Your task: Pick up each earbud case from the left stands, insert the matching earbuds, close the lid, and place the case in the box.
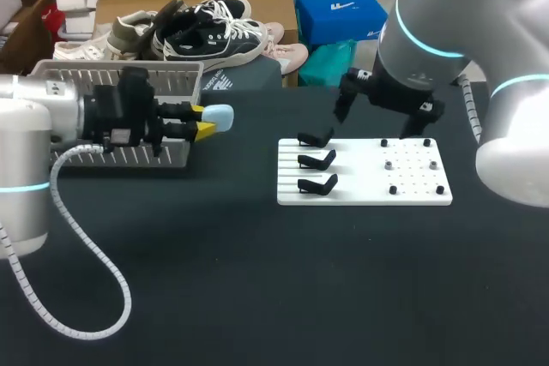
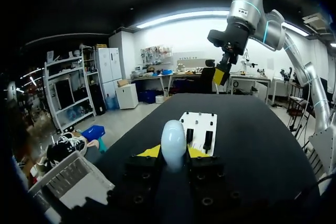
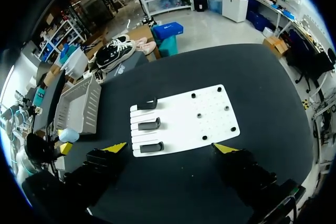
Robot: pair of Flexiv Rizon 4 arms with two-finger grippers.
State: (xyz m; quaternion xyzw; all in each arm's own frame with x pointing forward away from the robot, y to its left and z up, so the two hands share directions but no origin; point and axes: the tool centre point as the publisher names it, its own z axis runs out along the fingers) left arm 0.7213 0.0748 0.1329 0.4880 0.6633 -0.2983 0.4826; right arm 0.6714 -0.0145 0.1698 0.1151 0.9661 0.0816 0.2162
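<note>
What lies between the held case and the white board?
Nothing: bare table separates the case from the board, clearest in the head view.

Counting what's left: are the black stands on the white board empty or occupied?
Empty. All three stands are bare; the one blue case is held in the left gripper.
</note>
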